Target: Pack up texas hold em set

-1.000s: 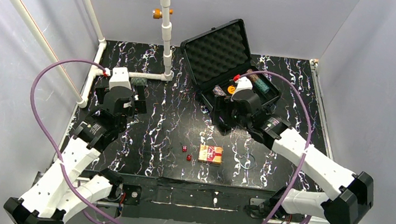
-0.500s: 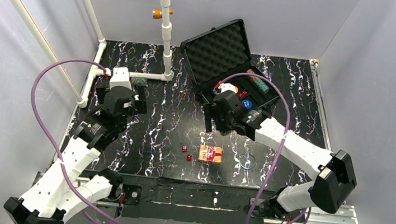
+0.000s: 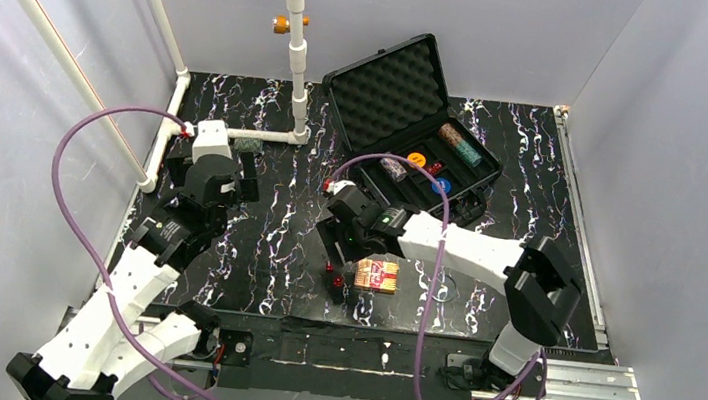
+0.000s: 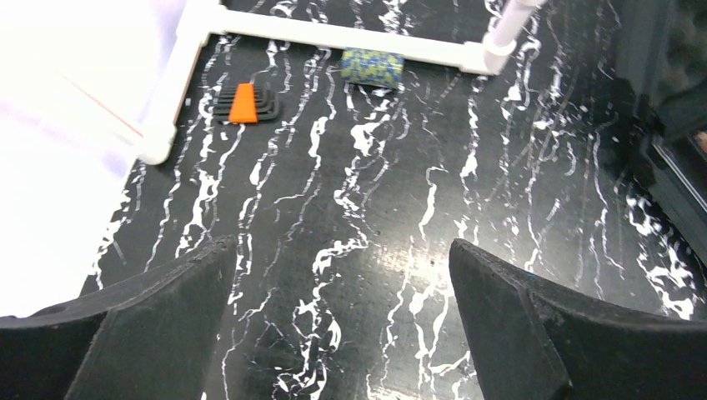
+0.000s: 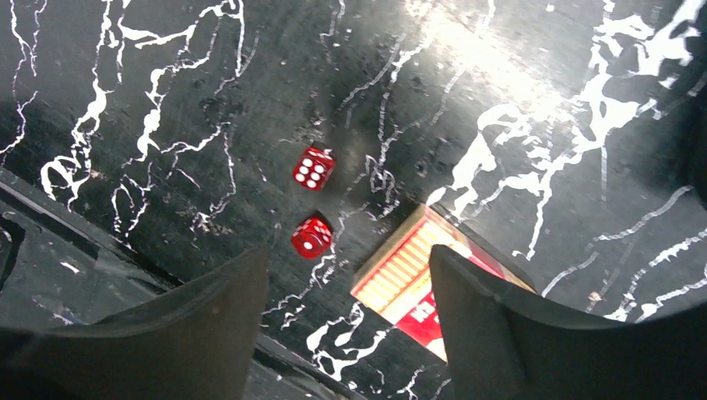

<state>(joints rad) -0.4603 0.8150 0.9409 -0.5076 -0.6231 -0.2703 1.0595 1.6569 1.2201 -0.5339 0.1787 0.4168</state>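
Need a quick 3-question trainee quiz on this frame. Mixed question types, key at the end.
1. True or false: the card box already lies inside the case.
2. Fill in: how many red dice lie on the table beside the card box?
3. Pick one. The right gripper is: A) open, above the dice; B) shut on the card box; C) inside the case.

Key: 1 false, it lies on the table; 2 two; 3 A.
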